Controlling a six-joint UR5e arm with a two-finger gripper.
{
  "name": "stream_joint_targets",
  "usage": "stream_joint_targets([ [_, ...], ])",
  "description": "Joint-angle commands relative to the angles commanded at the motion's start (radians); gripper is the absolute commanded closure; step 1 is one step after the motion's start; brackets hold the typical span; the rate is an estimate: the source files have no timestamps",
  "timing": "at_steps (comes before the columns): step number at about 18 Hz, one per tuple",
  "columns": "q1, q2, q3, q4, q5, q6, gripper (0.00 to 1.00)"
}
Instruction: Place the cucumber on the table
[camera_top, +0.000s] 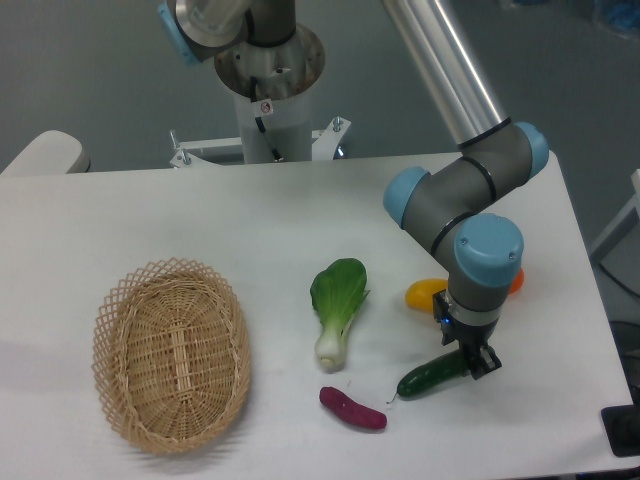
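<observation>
Pincer (473, 358): down low, pinching the cucumber's right end.
Cucumber (430, 376): lies on the white surface (200, 220), at three o'clock from the purple vegetable (352, 408).

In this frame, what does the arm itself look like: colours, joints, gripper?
The arm has grey rounded joint housings with light-blue end caps and a polished silver tube link. The gripper is small and black, below a wrist showing a small blue light. A white pedestal base carries a small red-marked label.
</observation>
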Motion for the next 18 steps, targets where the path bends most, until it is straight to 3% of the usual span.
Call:
stream_joint_targets([
  [6,-0.051,0.058,0.046,-0.011,-0.008,-0.186,0.0],
  [9,-0.087,0.107,0.023,-0.017,-0.002,-0.206,0.0],
  [14,-0.147,0.161,0.017,-0.018,0.003,-0.363,0.0],
  [18,-0.19,0.202,0.017,-0.098,0.04,-0.456,0.0],
])
